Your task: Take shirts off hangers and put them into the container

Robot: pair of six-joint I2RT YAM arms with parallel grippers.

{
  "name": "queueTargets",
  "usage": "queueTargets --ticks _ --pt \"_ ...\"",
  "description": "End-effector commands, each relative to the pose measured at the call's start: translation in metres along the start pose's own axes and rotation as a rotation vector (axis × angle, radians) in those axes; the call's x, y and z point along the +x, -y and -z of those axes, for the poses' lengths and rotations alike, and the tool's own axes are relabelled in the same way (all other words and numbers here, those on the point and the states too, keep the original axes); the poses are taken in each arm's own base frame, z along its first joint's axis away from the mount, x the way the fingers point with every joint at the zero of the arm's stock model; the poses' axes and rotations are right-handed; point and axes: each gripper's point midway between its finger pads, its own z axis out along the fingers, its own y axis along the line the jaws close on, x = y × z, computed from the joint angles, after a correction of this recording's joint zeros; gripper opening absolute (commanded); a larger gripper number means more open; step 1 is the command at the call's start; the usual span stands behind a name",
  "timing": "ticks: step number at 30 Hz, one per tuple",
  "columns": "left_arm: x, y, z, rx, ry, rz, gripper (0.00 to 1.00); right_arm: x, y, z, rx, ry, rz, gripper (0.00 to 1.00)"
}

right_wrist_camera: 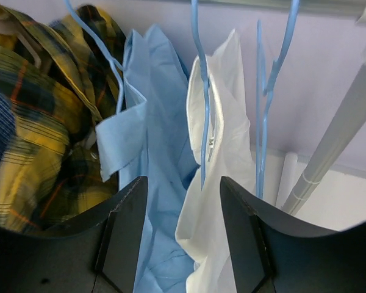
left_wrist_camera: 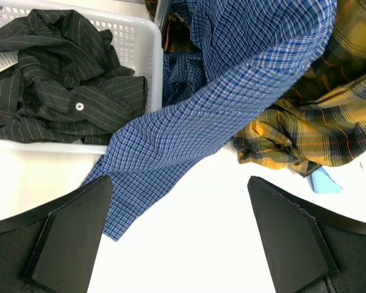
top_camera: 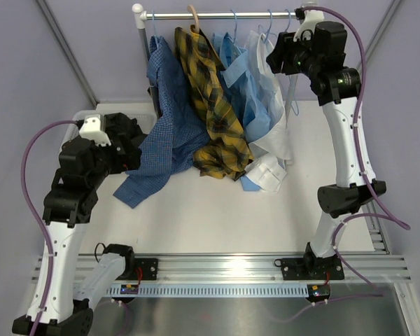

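Four shirts hang bunched along the rail (top_camera: pixel 217 14) at twelve o'clock on the table (top_camera: pixel 217 217). They are a dark blue check shirt (top_camera: pixel 171 119), a yellow plaid shirt (top_camera: pixel 213 105), a light blue shirt (top_camera: pixel 241 87) and a white shirt (top_camera: pixel 273 112). Their tails spill onto the tabletop and overlap one another. The check shirt's hem stretches toward eight o'clock, under the left gripper (top_camera: pixel 129 150). A fifth one, the black pinstriped shirt (left_wrist_camera: pixel 55 79), lies crumpled inside the basket (left_wrist_camera: pixel 143 49) at nine o'clock. The check fabric brushes past the basket's near corner.

Up at one o'clock the right gripper (right_wrist_camera: pixel 182 232) sits tight against the hanging row. Its jaws are partly spread, with the lower end of a blue hanger (right_wrist_camera: pixel 199 91) and the front edge of the white shirt between them. I cannot see them pressing on either. A second hanger (right_wrist_camera: pixel 268 91) hangs just beside it toward three o'clock, close to the rail's upright post, so that side is cramped.

The left gripper is spread wide over the check shirt's hem, pinching nothing. There is open white surface from five to seven o'clock, between the shirt tails and the arm bases.
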Motion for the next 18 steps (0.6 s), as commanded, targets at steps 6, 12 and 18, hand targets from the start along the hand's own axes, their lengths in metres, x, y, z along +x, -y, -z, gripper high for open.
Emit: queueTargets --ticks 6,12,18 --pt "0.007 0.013 0.015 0.089 0.018 -0.017 0.99 0.047 0.012 -0.031 0.025 -0.111 -0.026 0.58" --pt "0.008 0.008 0.020 0.062 0.013 -0.033 0.99 0.058 0.015 -0.042 0.019 -0.118 -0.004 0.45" --pt "0.006 0.011 0.022 0.075 0.021 -0.024 0.99 0.053 0.020 -0.040 0.040 -0.102 0.040 0.16"
